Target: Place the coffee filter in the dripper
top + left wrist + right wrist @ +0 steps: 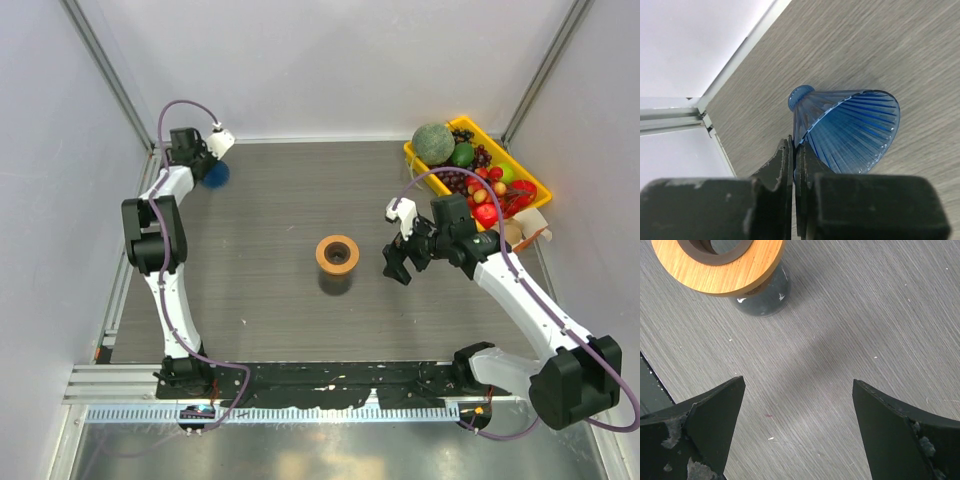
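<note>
The left gripper point(793, 150) pinched its fingers shut on the wall of the dark blue ribbed cone-shaped coffee filter, at 10 o'clock on the grey wood-grain table point(260, 300). The right gripper point(797, 390) hung with its fingers spread wide, at 3 o'clock from the orange-brown round cup point(338, 254).

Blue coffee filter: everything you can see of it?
The translucent blue, ribbed, cone-shaped coffee filter looks like glossy plastic or glass. Fine ribs run from a wide round rim to a small collar at the narrow end. It is tilted on its side, mouth toward the left wrist camera, with nothing inside. The left gripper is shut on its wall at the rim, one finger inside, one outside. It is near the far-left corner of the grey wood-grain table; whether it touches the table cannot be told.
</note>
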Controlling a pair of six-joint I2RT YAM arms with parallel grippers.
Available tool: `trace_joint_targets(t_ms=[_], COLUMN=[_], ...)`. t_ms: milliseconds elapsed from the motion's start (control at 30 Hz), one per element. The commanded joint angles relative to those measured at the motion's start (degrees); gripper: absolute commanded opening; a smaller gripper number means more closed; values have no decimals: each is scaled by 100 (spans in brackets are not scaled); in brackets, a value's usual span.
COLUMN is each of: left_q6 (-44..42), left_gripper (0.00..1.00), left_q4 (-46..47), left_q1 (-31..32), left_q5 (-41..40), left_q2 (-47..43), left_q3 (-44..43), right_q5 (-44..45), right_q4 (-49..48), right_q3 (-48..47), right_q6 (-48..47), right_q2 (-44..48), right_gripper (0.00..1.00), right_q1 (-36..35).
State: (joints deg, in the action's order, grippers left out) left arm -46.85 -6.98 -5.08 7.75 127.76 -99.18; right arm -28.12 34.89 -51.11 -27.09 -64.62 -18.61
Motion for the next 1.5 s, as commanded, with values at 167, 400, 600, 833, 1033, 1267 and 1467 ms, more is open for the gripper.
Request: trace_joint_targets(t_ms=[167, 400, 600, 833, 1033, 1267, 1467], left_q6=[764, 2336, 3479, 5015, 6081, 6451, 6496], left_gripper=[0, 0, 0, 0, 0, 0, 0], left_q4=[-882, -3295, -5584, -6192, -6043, -5823, -5841], left_q1=[-46, 270, 682, 1614, 2669, 3399, 3698], left_q5=[842, 894, 2220, 2732, 2583, 2345, 2371], left_q2=[-1086, -2597, -3660, -4409, -4269, -3681, -3144], left_q3=[-75, -496, -779, -647, -401, -488, -647], right_q5=[96, 131, 166, 70, -27, 35, -18], right_q4=[483, 641, 764, 782, 773, 721, 677], right_q3=[-496, -689, -979, -971, -725, -531, -514], right_q6=[-209, -25, 55, 160, 362, 371, 380], right_q2=[626, 995, 1223, 1505, 1715, 1830, 1804], right_gripper=[95, 95, 95, 95, 95, 95, 96], right_q1=[16, 68, 103, 95, 95, 103, 103])
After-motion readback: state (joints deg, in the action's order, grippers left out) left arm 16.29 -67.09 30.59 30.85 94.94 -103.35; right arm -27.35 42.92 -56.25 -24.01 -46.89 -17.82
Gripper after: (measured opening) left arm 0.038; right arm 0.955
